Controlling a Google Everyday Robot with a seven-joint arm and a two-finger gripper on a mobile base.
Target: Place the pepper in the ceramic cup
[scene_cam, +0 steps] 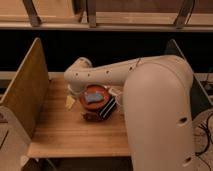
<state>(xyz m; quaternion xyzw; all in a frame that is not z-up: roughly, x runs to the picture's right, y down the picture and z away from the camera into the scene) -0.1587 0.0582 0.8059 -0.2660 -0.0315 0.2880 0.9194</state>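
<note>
A small dark reddish-brown pepper [91, 116] lies on the wooden table [65, 132], just in front of the round red-brown bowl [95, 94]. The off-white ceramic cup [118, 95] stands right of the bowl, partly hidden by my arm. My arm reaches from the right and bends down at the table's back left. My gripper [80, 91] sits in shadow under that bend, at the bowl's back left edge, apart from the pepper and the cup. A black striped block [107, 108] leans by the bowl's front right.
The bowl holds a blue-grey item [93, 98]. A pale yellow finger of my gripper hangs left of the bowl. A tall wooden side panel [25, 90] bounds the table's left; another panel [172, 47] stands at the right. My arm [155, 100] covers the table's right side.
</note>
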